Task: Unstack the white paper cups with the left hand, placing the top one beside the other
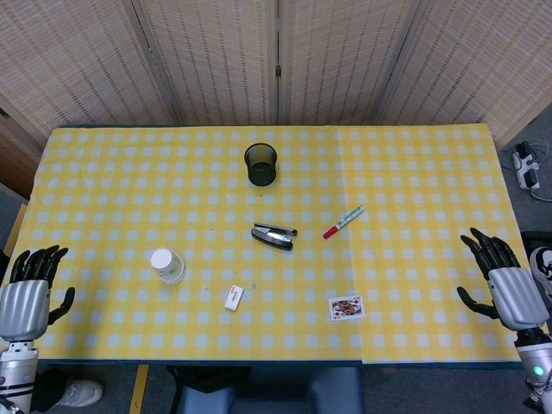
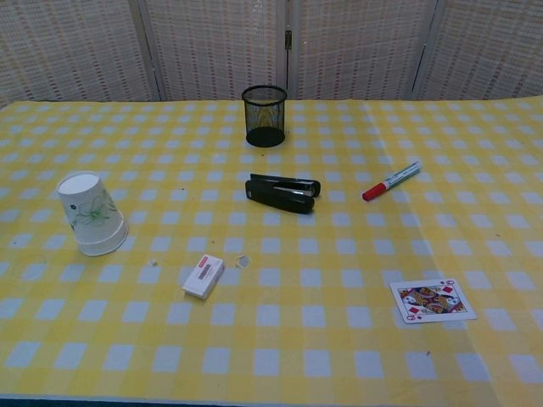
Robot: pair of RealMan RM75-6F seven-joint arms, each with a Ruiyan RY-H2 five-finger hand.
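Observation:
The white paper cups [image 1: 167,265] stand stacked and upside down on the left part of the yellow checked table; in the chest view the stack [image 2: 91,213] shows a green leaf print. My left hand [image 1: 26,297] hovers at the table's left front edge, well left of the stack, fingers apart and holding nothing. My right hand [image 1: 507,283] is at the right front edge, also holding nothing with fingers spread. Neither hand shows in the chest view.
A black mesh pen holder [image 1: 261,164] stands at the back centre. A black stapler [image 1: 274,235], a red-capped marker [image 1: 343,222], a small white box [image 1: 234,297] and a playing card [image 1: 346,307] lie on the cloth between the hands.

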